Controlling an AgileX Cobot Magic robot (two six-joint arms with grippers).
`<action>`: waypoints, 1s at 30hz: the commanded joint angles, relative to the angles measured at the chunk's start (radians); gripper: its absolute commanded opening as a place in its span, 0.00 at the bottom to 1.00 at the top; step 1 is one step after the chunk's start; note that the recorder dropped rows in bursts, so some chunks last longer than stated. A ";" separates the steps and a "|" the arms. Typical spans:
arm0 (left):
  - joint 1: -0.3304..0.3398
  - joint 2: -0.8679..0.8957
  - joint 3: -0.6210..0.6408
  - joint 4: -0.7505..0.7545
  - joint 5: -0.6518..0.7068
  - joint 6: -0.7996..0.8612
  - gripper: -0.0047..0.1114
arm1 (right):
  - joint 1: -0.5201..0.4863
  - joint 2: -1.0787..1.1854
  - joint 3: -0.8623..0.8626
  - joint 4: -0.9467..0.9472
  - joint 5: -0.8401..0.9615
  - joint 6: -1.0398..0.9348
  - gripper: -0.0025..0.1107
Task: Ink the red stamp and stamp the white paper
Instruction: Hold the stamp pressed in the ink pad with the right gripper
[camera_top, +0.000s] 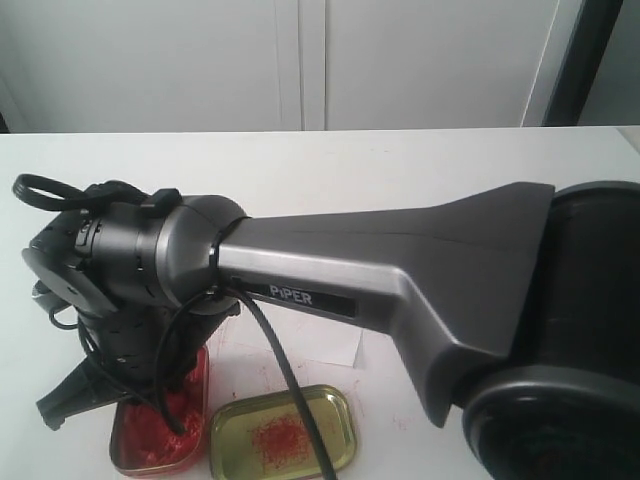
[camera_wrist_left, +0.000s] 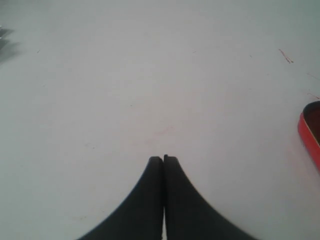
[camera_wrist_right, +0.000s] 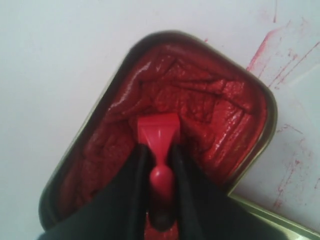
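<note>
My right gripper (camera_wrist_right: 160, 156) is shut on the knobbed handle of the red stamp (camera_wrist_right: 158, 131). The stamp's square base rests in the red paste of the ink tin (camera_wrist_right: 215, 105). In the exterior view the right arm reaches across to the lower left and its wrist hangs over the ink tin (camera_top: 190, 440); the stamp is hidden there. Under that arm lies the white paper (camera_top: 335, 345), mostly covered. My left gripper (camera_wrist_left: 163, 159) is shut and empty above bare tabletop, with the tin's edge (camera_wrist_left: 309, 131) off to one side.
A shiny yellow-gold tray (camera_top: 330, 450) with a red smudge lies beside the ink tin near the front edge. Red ink streaks mark the white tabletop (camera_wrist_right: 287, 55) around the tin. A black cable (camera_top: 285, 380) from the right arm hangs over the tray.
</note>
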 joint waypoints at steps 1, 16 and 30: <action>0.001 -0.004 0.004 0.000 0.000 -0.003 0.04 | 0.004 -0.004 0.004 -0.015 -0.020 0.022 0.02; 0.001 -0.004 0.004 0.000 0.000 -0.003 0.04 | 0.058 0.034 0.004 -0.148 -0.040 0.127 0.02; 0.001 -0.004 0.004 0.000 0.000 -0.003 0.04 | 0.058 -0.007 0.004 -0.182 -0.047 0.147 0.02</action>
